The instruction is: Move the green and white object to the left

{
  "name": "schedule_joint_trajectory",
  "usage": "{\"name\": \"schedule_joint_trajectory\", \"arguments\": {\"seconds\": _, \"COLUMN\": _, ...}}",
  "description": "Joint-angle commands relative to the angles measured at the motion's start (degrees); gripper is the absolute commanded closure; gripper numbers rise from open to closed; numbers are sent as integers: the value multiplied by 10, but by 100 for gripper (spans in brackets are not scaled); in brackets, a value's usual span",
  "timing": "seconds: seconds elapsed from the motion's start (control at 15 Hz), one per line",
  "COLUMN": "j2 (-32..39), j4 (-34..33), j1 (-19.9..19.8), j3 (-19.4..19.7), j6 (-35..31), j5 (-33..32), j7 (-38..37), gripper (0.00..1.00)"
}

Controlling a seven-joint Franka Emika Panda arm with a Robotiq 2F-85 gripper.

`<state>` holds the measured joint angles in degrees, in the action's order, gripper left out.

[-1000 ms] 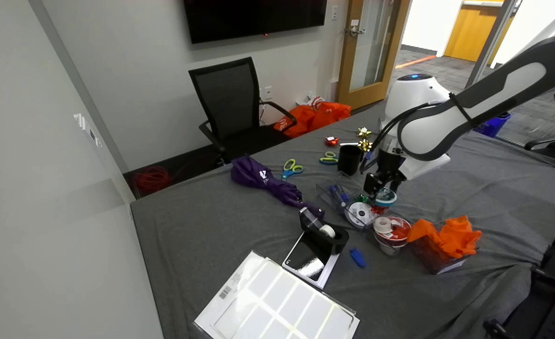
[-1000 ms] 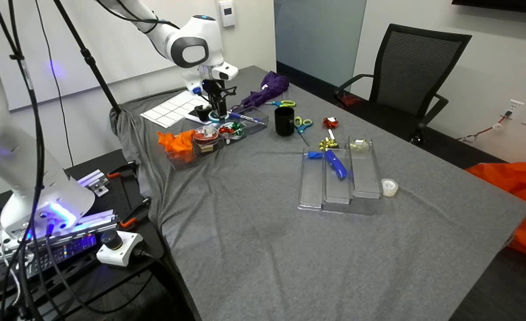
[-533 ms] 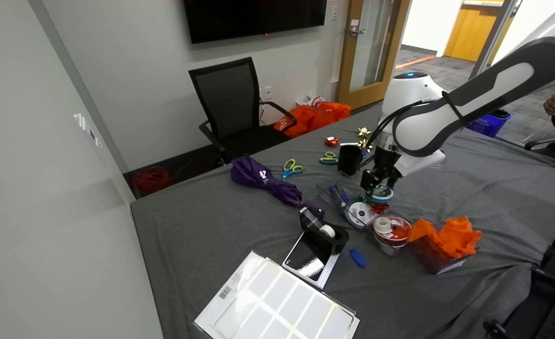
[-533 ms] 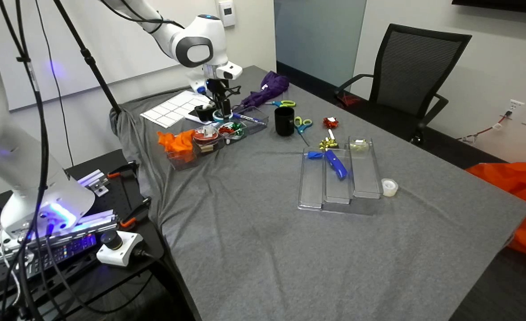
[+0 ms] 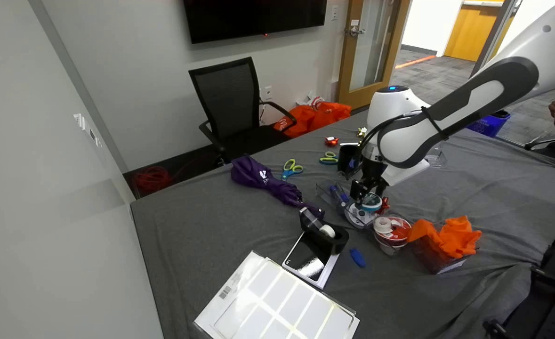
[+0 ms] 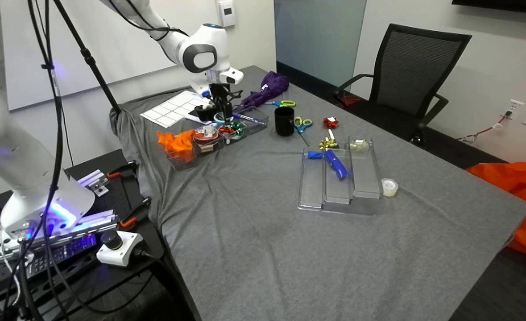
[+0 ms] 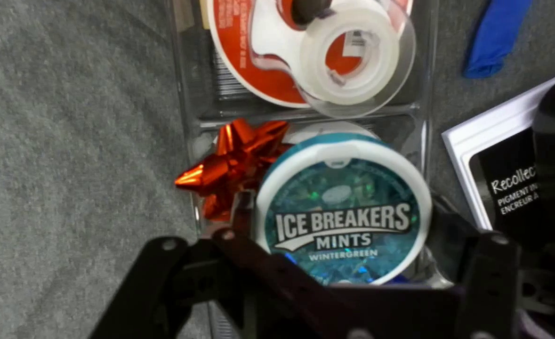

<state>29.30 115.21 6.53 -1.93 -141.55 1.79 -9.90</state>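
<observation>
From left in the wrist view, coarse grey cloth [image 7: 75, 155] is seen, then a straight-walled, clear plastic tray [image 7: 192, 96], its side overhung by a glossy, spiky red foil bow [image 7: 236, 161]. A flat, red-faced spool [image 7: 232, 40] is partly covered by a translucent tape roll [image 7: 316, 61]. Right of the bow, over the tray, a round mints case [image 7: 343, 207] is found: white rim, teal side, shimmering teal face, pale lettering. It is clasped by the gripper [image 7: 345, 218], whose fingers are spread only to its edges.
</observation>
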Motion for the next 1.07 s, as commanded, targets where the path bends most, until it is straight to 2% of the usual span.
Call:
{"name": "schedule_joint_trajectory", "arguments": {"seconds": 0.0, "j2": 7, "j4": -8, "j1": -3, "j3": -9, "j6": 13, "j5": 0, "j7": 23, "gripper": 2}}
{"name": "schedule_joint_trajectory", "arguments": {"seconds": 0.53, "j2": -35, "j4": 35, "j1": -8, "j3": -3, "j6": 24, "j5": -10, "j7": 38, "gripper": 0}}
{"name": "schedule_joint_trajectory", "arguments": {"seconds": 1.0, "j2": -140, "j4": 133, "j1": -7, "j3": 11, "j6": 3, "j5": -52, "j7": 40, "gripper": 0}}
